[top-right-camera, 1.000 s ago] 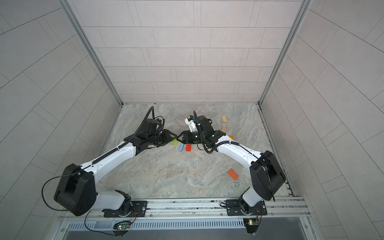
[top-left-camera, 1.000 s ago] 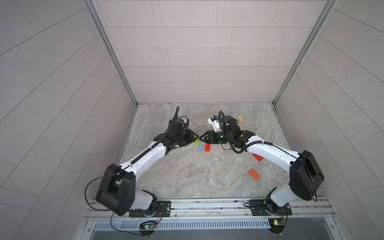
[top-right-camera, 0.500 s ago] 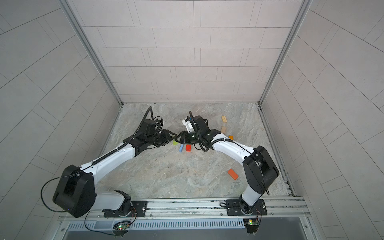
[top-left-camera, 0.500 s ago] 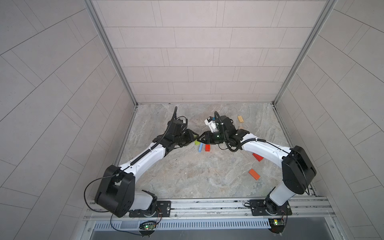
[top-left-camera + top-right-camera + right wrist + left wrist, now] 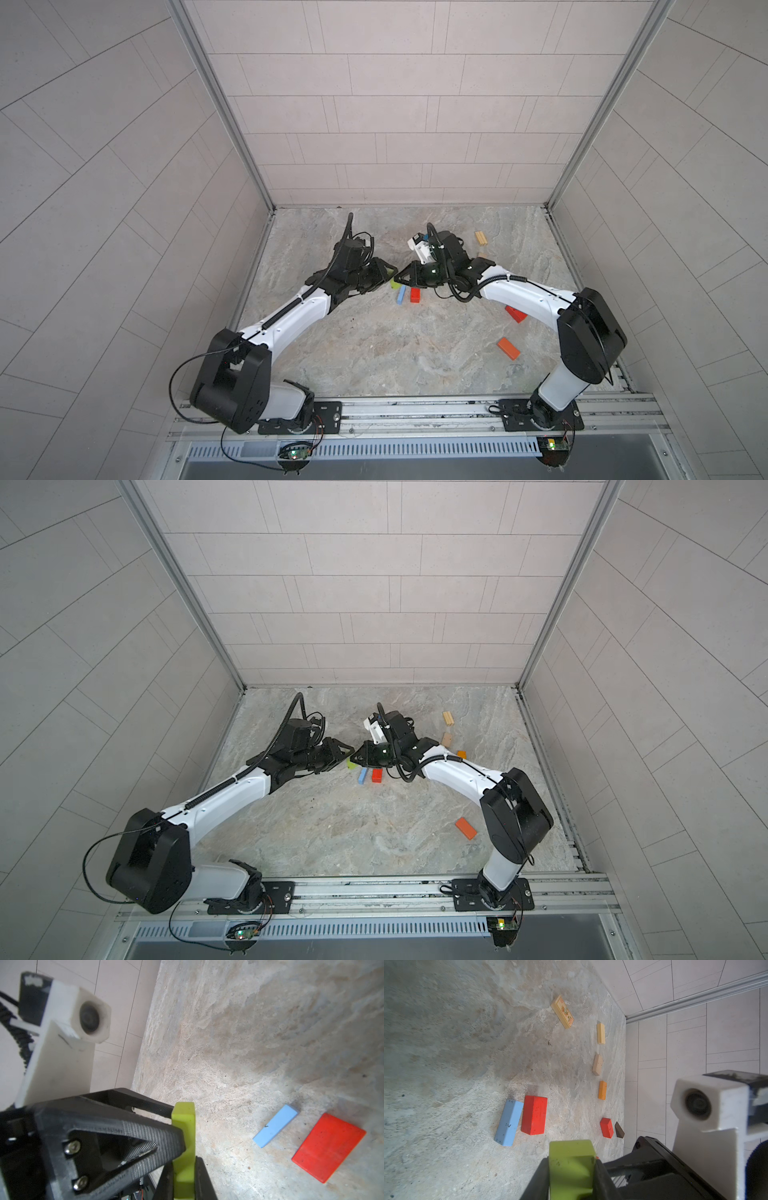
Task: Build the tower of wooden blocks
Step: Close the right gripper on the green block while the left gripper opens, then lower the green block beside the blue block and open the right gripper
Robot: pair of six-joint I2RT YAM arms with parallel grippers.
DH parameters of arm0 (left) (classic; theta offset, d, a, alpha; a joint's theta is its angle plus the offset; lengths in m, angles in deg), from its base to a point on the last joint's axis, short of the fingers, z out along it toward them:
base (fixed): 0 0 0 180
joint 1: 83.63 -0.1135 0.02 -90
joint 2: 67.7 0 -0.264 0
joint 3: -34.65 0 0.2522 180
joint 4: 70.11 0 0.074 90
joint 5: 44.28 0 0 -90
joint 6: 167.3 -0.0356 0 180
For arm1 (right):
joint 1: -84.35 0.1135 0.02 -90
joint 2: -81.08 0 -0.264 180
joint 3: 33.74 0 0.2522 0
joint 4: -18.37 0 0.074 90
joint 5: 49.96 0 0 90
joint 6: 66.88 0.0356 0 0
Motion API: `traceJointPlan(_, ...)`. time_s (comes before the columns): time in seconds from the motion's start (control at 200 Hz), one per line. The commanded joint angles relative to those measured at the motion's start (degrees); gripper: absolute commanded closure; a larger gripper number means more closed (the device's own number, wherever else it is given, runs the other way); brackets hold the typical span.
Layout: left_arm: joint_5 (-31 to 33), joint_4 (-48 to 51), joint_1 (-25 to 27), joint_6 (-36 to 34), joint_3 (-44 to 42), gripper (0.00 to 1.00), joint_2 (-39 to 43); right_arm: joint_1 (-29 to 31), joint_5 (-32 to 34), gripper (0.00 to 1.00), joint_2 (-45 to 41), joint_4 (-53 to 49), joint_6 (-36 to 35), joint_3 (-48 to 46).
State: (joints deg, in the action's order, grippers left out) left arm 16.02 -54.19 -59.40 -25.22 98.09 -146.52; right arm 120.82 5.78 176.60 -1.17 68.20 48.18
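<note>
The grey stone worktop (image 5: 374, 357) lies between tiled walls, and the two arms meet near its middle. The left gripper (image 5: 386, 274) and the right gripper (image 5: 405, 277) both clamp the lime green block (image 5: 184, 1142), which is raised beside the flat-lying red block (image 5: 415, 294) and blue block (image 5: 401, 296). This looks like a handover. Next, one gripper should let go so the green block can join that base row.

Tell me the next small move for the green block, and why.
Probably open the left tool and ease it back. Both tools pinch the same green block in mid-air, as each wrist view shows, so the right tool seems to have it. That should free it to go down beside the blue block and red block.
</note>
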Motion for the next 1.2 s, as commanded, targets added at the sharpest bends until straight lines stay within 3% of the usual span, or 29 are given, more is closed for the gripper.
traceJointPlan(0.0, -0.95, -1.36, 0.14, 0.05, -0.47, 0.41, 1.02, 0.53, 1.07, 0.96, 0.53, 1.02, 0.83, 0.83)
traceJointPlan(0.07, 2.05, 2.34, 0.08, -1.93, -0.24, 0.15, 2.44, 0.58, 3.54, 0.99, -0.17, -1.16, 0.77, 0.87)
traceJointPlan(0.17, 8.33, 9.74, -0.17, -5.59, 0.75, 0.0, 4.92, 0.74, 7.68, 1.0, -1.58, -4.71, 0.8, 0.7)
traceJointPlan(0.32, 18.85, 15.65, -0.64, -7.34, -1.59, 0.0, 10.29, 2.5, 17.43, 1.0, -2.39, -12.64, 0.62, 2.42)
traceJointPlan(0.53, 29.17, 12.48, -0.59, -5.23, -12.85, 0.0, 21.96, 7.14, 29.67, 1.0, 1.81, -16.13, 3.08, 5.99)
traceJointPlan(0.766, 30.66, 13.95, -0.59, -5.79, -18.89, 0.0, 28.95, 12.05, 35.58, 1.0, 10.73, -17.64, 5.73, 13.78)
traceJointPlan(1.006, 31.47, 17.41, -0.71, -7.25, -19.48, 0.0, 32.68, 15.52, 40.57, 1.0, 22.76, -24.18, 5.75, 25.8)
traceJointPlan(1.196, 31.15, 18.67, -0.74, -7.56, -19.87, 0.0, 33.94, 16.0, 44.4, 1.0, 25.91, -25.3, 6.45, 27.2)
